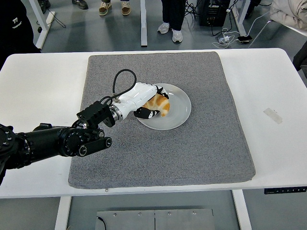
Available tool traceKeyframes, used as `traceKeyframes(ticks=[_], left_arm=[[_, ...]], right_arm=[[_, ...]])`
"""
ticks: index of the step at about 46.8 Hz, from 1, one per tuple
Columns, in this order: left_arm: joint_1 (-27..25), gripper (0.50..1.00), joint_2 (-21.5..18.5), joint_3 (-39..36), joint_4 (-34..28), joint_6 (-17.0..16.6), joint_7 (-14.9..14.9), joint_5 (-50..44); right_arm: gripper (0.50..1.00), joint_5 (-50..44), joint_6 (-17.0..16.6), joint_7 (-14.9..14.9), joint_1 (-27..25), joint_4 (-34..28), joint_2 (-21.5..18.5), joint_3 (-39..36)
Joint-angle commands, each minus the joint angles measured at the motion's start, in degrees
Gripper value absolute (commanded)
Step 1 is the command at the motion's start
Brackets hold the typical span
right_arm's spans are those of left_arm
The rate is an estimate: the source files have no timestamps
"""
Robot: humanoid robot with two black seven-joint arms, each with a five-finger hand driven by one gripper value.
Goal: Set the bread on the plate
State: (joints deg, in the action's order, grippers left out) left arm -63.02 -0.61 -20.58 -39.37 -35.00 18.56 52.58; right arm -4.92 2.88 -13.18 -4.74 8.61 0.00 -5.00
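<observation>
An orange-brown piece of bread (161,104) lies on the left part of the white plate (178,116), which stands on the grey mat. My left hand (154,102), white with black fingertips, reaches in from the left over the plate's rim. Its fingers curl over the far side of the bread and the thumb sits on the near side, so it is shut on the bread. The hand hides the bread's left end. My right arm is out of view.
The grey mat (206,143) covers the middle of the white table (268,76). A small strip of tape (272,115) lies on the table at the right. People's feet and cables show on the floor beyond the far edge.
</observation>
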Motion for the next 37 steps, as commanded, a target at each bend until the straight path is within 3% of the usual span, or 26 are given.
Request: traceKeyframes(ticks=[1,4,8,9,13,32,37], left_arm=[[0.17,0.516,0.00,0.01,-0.01,0.00,-0.02,-0.02],[0.35,0.599,0.00,0.01,-0.01,0.00,0.07,-0.02],[0.35,0.840,0.09,0.10,-0.01,0.00,0.07,-0.28],[0.35,0.881,0.17,0.10,-0.01,0.00,0.07,-0.28],[0.35,0.949,0.44,0.19,-0.01,0.00,0.07,-0.55],[-0.44,0.971,0.35,0.54,-1.24,0.00,0.25,-0.63],[-0.88,0.971,-0.35,0.71,-3.69,0.00,3.14,-0.63]], right_arm=[[1.000,0.00,0.02,0.00,0.00,0.00,0.00,-0.01],[1.000,0.00,0.02,0.00,0.00,0.00,0.00,-0.01],[1.000,0.00,0.02,0.00,0.00,0.00,0.00,-0.01],[1.000,0.00,0.02,0.00,0.00,0.00,0.00,-0.01],[1.000,0.00,0.02,0.00,0.00,0.00,0.00,-0.01],[1.000,0.00,0.02,0.00,0.00,0.00,0.00,0.08],[1.000,0.00,0.02,0.00,0.00,0.00,0.00,-0.01]])
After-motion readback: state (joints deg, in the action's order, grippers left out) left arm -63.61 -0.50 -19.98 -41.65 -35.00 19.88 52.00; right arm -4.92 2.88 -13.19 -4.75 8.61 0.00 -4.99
